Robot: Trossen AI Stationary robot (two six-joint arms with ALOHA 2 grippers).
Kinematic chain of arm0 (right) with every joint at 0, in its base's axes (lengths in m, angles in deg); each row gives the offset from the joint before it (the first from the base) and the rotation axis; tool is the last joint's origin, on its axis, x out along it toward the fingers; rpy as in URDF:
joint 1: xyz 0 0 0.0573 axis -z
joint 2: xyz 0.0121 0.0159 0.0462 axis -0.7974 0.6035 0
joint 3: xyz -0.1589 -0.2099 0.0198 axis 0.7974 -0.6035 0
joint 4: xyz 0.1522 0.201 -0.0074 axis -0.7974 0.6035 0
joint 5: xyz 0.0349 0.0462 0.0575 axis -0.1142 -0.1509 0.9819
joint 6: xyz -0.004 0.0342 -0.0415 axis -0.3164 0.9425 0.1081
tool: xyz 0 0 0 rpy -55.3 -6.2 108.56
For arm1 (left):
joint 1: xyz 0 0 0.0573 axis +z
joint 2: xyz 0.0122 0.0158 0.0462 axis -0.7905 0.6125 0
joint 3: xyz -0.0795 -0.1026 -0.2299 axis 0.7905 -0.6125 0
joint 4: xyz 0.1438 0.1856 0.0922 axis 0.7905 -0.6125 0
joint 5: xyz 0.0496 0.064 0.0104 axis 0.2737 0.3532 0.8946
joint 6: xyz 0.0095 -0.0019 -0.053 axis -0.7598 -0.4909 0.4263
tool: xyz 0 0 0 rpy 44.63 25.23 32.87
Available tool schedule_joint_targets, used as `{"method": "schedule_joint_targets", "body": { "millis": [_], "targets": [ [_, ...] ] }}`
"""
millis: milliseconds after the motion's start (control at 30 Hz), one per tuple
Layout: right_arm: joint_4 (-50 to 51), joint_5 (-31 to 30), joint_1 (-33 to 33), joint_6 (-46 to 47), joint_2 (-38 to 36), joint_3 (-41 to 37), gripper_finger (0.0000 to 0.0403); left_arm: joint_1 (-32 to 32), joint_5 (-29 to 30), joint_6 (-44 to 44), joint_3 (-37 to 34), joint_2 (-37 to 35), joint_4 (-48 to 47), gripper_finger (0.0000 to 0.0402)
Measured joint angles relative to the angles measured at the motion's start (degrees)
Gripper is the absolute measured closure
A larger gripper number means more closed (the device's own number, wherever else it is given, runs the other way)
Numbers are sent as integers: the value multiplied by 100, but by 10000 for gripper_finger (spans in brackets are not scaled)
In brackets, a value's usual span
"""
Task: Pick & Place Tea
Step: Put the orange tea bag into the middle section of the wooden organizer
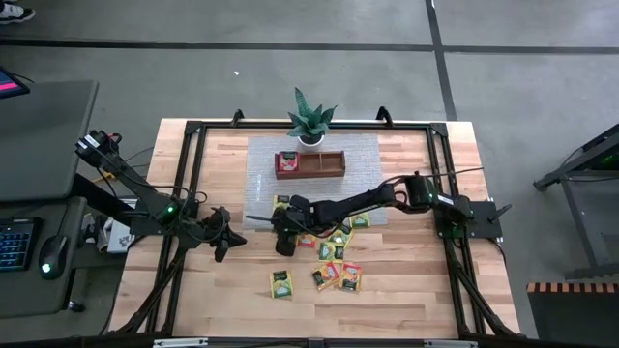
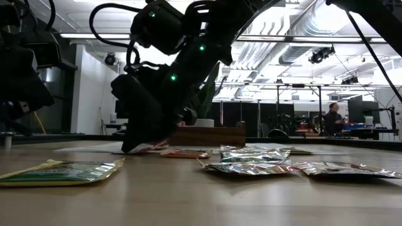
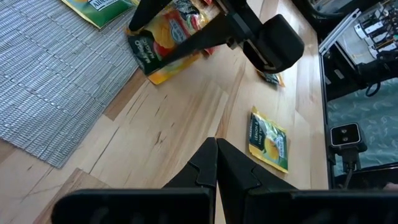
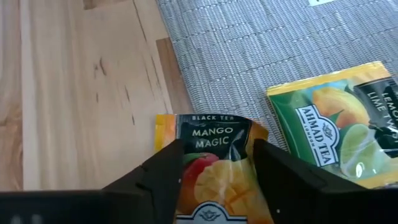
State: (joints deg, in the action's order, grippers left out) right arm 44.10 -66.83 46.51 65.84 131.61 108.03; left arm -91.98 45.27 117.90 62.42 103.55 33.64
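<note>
Several small tea packets lie flat on the wooden table: a loose heap (image 1: 334, 246) and a few nearer the near edge (image 1: 329, 277). My right gripper (image 4: 216, 152) reaches to the table's middle (image 1: 283, 240) and is closing on a yellow mango packet (image 4: 214, 171) at the grey mat's near edge. A green lemon-lime packet (image 4: 336, 124) lies on the mat beside it. The wooden tray (image 1: 309, 164) holds a red packet (image 1: 287, 164) in its left part. My left gripper (image 3: 216, 163) is shut and hovers at the left (image 1: 224, 240), touching nothing. My right gripper has the yellow mango packet between its two fingers (image 4: 163, 174), one on either side edge of the packet's end away from its printed title (image 4: 214, 138). It comes from above, slanting toward the table's left. The packet sits tilted (image 3: 163, 45), its lower edge at or near the table.
A spiky potted plant (image 1: 311, 121) stands behind the tray on the grey mat (image 1: 261, 179). A green-yellow packet (image 3: 268, 138) lies on bare wood near my left gripper. Black frame rails (image 1: 193, 174) run along the table's sides. A person (image 2: 331, 118) stands far off in the room.
</note>
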Motion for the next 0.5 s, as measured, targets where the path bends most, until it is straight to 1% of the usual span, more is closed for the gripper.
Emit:
{"method": "schedule_joint_targets", "body": {
  "millis": [233, 433, 500],
  "targets": [
    [9, 12, -2, 128, 0, -6, 298, 0, 0, 4, 0, 0, 0, 401],
    [-153, 212, -2, 423, -23, -17, 385, 0, 0, 15, 0, 0, 0, 401],
    [-200, 220, -2, 424, -80, -21, 395, 0, 0, 21, 0, 0, 0, 401]
  ]
}}
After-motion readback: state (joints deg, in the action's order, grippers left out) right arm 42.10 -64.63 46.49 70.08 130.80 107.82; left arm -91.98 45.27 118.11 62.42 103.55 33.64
